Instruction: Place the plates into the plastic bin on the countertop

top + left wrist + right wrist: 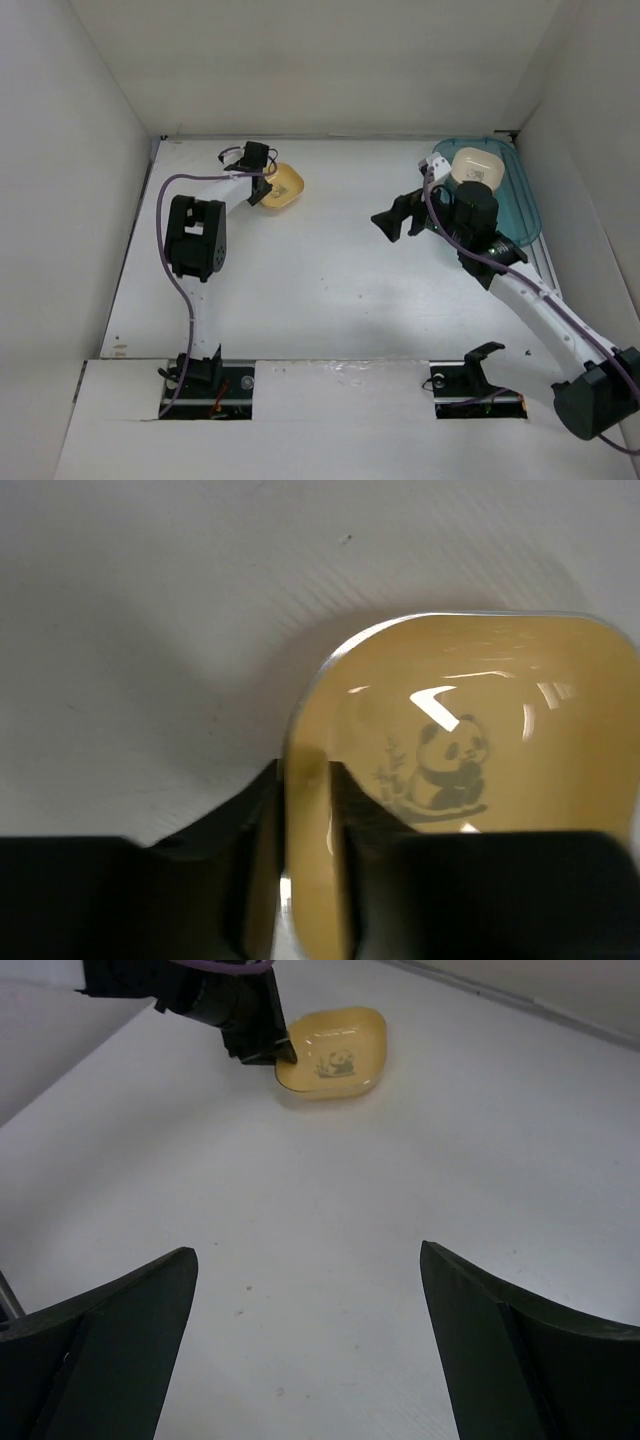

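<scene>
A yellow plate (283, 185) with a panda print lies on the countertop (330, 270) at the back left. My left gripper (262, 186) is shut on its left rim; in the left wrist view the two fingers pinch the plate's (470, 730) edge at the gripper (305, 810). The plate also shows in the right wrist view (332, 1052). My right gripper (392, 222) is open and empty over the middle of the countertop, and it shows in its own wrist view (308, 1260). The teal plastic bin (518, 195) stands at the back right with a cream plate (477, 166) in it. Other plates are out of view.
White walls (90, 170) close the countertop on the left, back and right. The right arm's black body (475, 225) partly covers the bin's left side. The arm bases (205, 385) sit at the near edge.
</scene>
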Controlling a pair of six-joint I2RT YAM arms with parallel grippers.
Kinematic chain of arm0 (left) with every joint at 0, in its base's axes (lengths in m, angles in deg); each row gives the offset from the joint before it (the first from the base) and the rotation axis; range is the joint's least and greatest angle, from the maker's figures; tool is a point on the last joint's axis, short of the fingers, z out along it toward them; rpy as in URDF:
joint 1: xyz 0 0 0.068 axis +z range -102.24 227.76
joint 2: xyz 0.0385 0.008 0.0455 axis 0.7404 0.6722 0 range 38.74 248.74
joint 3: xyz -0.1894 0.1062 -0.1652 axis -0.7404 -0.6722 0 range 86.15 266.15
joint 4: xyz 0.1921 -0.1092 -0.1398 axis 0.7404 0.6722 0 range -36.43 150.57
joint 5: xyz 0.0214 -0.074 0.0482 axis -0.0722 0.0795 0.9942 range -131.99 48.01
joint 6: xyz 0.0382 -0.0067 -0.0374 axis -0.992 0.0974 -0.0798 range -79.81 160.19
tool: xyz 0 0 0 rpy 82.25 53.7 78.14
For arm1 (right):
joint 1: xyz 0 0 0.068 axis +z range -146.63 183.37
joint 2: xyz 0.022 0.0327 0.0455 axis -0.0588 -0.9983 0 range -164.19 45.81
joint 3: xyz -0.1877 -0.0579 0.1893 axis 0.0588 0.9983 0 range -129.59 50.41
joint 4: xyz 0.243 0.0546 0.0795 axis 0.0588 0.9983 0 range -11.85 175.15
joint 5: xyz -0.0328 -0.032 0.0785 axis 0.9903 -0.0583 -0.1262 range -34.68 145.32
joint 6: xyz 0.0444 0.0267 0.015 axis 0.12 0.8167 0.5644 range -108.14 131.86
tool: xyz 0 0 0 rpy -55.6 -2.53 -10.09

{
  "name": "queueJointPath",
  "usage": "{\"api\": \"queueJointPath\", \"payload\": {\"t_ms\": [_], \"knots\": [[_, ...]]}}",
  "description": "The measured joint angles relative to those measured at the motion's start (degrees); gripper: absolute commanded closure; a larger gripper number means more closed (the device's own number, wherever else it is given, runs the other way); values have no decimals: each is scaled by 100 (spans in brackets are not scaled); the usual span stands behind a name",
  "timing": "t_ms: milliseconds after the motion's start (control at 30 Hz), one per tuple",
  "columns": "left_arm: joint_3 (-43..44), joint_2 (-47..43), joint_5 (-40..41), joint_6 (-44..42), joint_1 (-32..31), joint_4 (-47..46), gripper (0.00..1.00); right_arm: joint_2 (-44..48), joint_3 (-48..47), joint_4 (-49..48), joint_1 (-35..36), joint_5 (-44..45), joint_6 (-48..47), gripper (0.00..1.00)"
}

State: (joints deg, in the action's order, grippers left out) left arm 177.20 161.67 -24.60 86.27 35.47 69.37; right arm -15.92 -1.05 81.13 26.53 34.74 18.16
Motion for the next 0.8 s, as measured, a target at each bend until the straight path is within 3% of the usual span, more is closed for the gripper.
{"api": "queueJointPath", "payload": {"t_ms": [67, 233, 500, 667, 800], "knots": [[37, 15, -28, 11, -7, 50, 100, 219, -2, 2, 114, 90, -55, 2], [-201, -317, -66, 17, -72, -35, 100, 177, -15, 46, 254, 319, -249, 4], [-1919, -2896, -136, -310, -1062, 70, 100, -874, -269, 256, 468, 710, -481, 4], [-2037, -4164, -210, -431, -1742, 55, 100, -1416, -643, 219, 509, 675, -476, 4], [-2035, -4472, -42, -470, -2142, 197, 100, -1720, -824, 28, 516, 361, -363, 5]]}}
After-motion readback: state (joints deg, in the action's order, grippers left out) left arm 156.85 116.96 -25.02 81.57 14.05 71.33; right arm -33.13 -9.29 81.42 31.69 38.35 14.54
